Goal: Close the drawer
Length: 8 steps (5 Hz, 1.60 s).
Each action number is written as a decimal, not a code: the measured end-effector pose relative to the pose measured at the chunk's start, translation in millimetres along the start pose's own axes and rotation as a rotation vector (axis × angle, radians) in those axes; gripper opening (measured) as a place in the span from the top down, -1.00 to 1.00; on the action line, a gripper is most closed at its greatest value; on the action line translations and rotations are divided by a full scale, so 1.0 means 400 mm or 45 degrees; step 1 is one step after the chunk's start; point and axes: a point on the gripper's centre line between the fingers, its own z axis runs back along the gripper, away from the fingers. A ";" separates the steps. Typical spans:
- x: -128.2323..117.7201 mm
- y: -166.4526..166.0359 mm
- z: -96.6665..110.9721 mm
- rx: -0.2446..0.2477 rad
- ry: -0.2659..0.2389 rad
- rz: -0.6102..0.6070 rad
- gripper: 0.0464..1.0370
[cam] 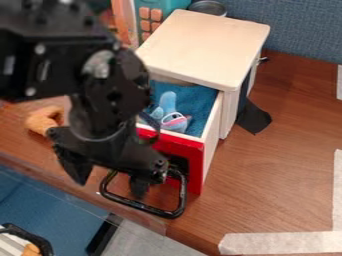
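The drawer (195,167) stands pulled out at mid-frame, flat-fronted and red. From where I'm standing, the gripper (108,190), spread and holding nothing, has a finger right by the looped black handle (150,209); it might snag there, or push off-centre and jam things. The fuzzy blue toy (167,105) inside could catch under the smooth, pale wooden cabinet (207,45).

The black arm (110,97) has silvery screws (40,49) and a black, tapered pincer (109,185).
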 end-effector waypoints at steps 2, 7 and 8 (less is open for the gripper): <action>-0.042 -0.019 -0.032 -0.102 0.005 -0.050 -0.93; -0.075 -0.018 -0.154 -0.086 0.132 -0.110 -0.93; -0.074 -0.010 -0.168 -0.070 0.150 -0.107 -0.93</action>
